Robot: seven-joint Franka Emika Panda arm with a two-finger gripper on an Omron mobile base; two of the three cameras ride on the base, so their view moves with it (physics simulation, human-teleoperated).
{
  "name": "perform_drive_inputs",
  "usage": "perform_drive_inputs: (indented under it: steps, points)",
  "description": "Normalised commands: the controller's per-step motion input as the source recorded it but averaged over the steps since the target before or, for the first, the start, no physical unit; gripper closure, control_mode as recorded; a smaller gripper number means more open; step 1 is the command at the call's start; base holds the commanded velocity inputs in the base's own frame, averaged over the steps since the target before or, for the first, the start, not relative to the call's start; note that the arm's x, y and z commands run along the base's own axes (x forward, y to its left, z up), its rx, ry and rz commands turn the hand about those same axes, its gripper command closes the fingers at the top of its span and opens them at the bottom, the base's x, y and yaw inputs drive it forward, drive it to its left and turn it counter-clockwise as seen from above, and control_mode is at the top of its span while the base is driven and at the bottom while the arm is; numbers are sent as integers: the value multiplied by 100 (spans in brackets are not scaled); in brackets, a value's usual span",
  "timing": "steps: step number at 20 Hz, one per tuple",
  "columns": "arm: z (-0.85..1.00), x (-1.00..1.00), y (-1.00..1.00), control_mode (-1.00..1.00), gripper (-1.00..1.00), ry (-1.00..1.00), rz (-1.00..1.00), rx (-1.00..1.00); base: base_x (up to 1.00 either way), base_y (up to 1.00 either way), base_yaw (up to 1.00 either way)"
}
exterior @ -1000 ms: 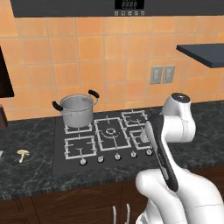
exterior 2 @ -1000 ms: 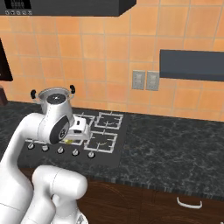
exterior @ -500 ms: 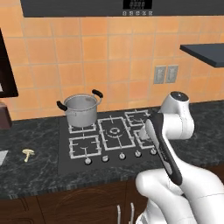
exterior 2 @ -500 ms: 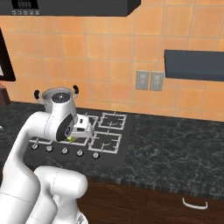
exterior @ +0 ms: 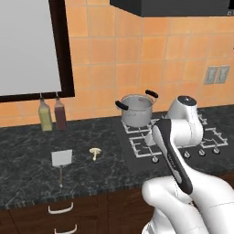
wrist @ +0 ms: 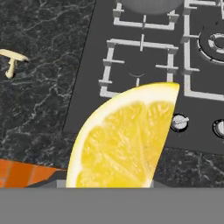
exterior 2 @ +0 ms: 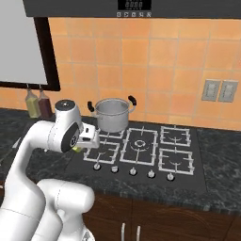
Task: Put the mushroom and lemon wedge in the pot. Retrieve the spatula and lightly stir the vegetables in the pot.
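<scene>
A big bright yellow lemon wedge [wrist: 127,140] sits right in front of the hand camera and hides the fingertips. In the right base view my gripper [exterior 2: 81,146] is shut on the lemon wedge [exterior 2: 76,149] above the cooktop's front left corner. The steel pot [exterior 2: 112,114] with black handles stands on the rear left burner, behind the gripper. The pale mushroom [exterior: 95,152] lies on the dark counter left of the cooktop, also at the mushroom [wrist: 11,61] in the hand view. Further left lies the spatula [exterior: 61,160], grey blade away from the counter's edge.
Two bottles [exterior: 45,116] stand against the tiled wall under a dark-framed window [exterior: 27,45]. The black cooktop [exterior 2: 141,146] has raised grates and a row of knobs [exterior 2: 132,172] along its front. Drawers sit below the counter's edge.
The whole picture has slid to the right, so the base has driven left. The bottles, the window and the spatula have come into view. The grip on the lemon wedge is unchanged.
</scene>
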Motion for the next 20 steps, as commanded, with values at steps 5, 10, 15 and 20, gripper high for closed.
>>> perform_drive_inputs:
  steps: [5,10,15,20]
  points:
    - [0,0,0,100,100,0,0,0,50,58,0]
    - [0,0,0,100,100,0,0,0,87,52,0]
    - [0,0,0,100,100,0,0,0,95,49,-9]
    - [3,19,28,-100,100,0,-2,-2,40,14,-6]
